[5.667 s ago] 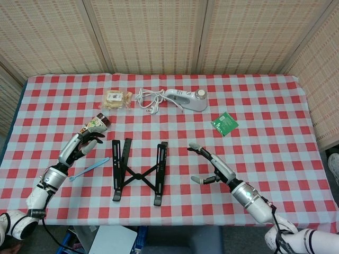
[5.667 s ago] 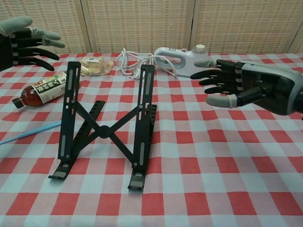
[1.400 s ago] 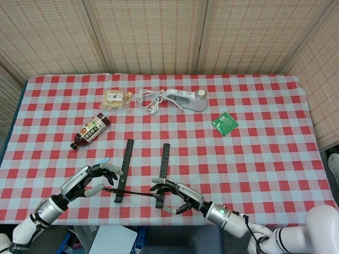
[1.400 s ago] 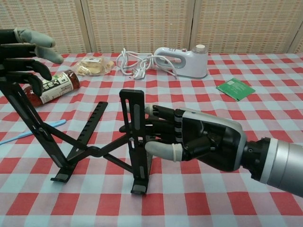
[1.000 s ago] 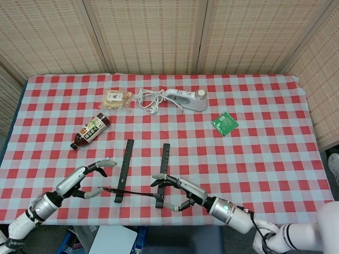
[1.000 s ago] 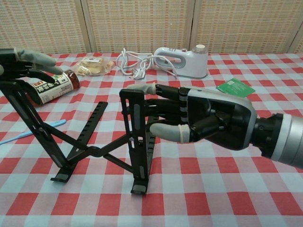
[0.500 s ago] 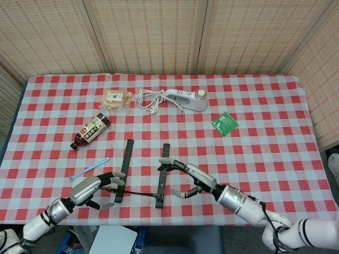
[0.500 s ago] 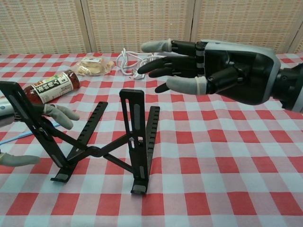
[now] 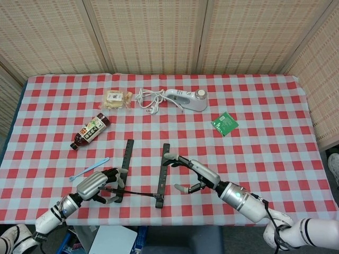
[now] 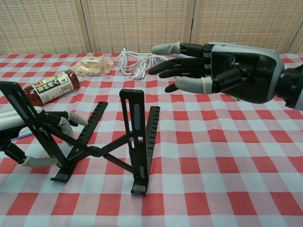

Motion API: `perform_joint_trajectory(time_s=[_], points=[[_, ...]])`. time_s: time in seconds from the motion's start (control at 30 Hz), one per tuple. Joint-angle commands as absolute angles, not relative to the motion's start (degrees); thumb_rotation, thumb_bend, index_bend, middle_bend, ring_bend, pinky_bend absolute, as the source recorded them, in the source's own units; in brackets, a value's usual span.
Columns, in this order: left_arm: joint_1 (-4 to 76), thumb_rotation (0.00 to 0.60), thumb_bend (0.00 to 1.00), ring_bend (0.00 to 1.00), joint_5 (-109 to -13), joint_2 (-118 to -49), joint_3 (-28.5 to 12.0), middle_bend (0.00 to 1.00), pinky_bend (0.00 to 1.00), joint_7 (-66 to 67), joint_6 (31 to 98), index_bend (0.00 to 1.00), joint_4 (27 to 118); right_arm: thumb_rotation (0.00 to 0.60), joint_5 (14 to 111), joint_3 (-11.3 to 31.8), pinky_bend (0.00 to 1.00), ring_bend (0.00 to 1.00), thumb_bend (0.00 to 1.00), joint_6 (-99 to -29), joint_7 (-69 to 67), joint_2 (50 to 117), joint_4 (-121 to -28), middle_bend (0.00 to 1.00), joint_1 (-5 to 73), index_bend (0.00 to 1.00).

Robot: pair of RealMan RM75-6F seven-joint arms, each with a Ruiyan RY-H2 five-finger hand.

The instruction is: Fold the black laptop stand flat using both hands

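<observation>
Chest view shows the left hand [image 10: 28,137] low at the frame's left edge, its fingers [image 10: 71,118] curled around the left rail of the black laptop stand [image 10: 102,146], thumb below and fingers above, so it grips that rail. From the head view the same left hand [image 9: 98,185] sits at the near end of the stand's left rail. The right hand [image 10: 222,71] hovers raised above the worktop [image 10: 227,156], fingers spread apart and holding nothing, well clear of the stand in the chest view; in the head view the right hand [image 9: 193,173] lies just beside the stand's right rail.

The black laptop stand [image 9: 142,172] rests near the front edge of the red-and-white checked worktop, its two rails propped up and its crossed braces meeting at a central pivot. Behind it to the left lies a tea bottle [image 10: 49,86] on its side, with a blue toothbrush [image 9: 89,168] near the left hand. Farther back are a wrapped snack [image 9: 117,99], a white corded appliance [image 9: 185,99], and a green packet [image 9: 225,123] to the right.
</observation>
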State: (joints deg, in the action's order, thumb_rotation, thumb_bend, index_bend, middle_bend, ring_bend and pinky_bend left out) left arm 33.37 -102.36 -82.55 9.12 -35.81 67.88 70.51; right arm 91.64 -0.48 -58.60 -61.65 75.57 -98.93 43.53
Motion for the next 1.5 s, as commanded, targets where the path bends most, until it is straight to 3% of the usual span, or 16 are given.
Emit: perform_joint_trajectory(time_s=[0.03,1.5], points=[[33.24,0.6,0.29,0.15,-101.88,-83.03,9.13,0.15,0.28,-34.78,67.66,0.42,69.92,0.6,91.58,-0.44,0.14,0.09,0.33,-58.53,-61.76,75.74,-98.67,0.19,43.39,0.09],[33.89,0.6,0.33,0.15,-100.02,-84.61,9.17,0.15,0.28,-31.66,67.3,0.55,68.67,0.6,92.63,-0.69,0.14,0.09,0.33,-58.21,-63.78,77.38,-95.69,0.19,41.99,0.09]])
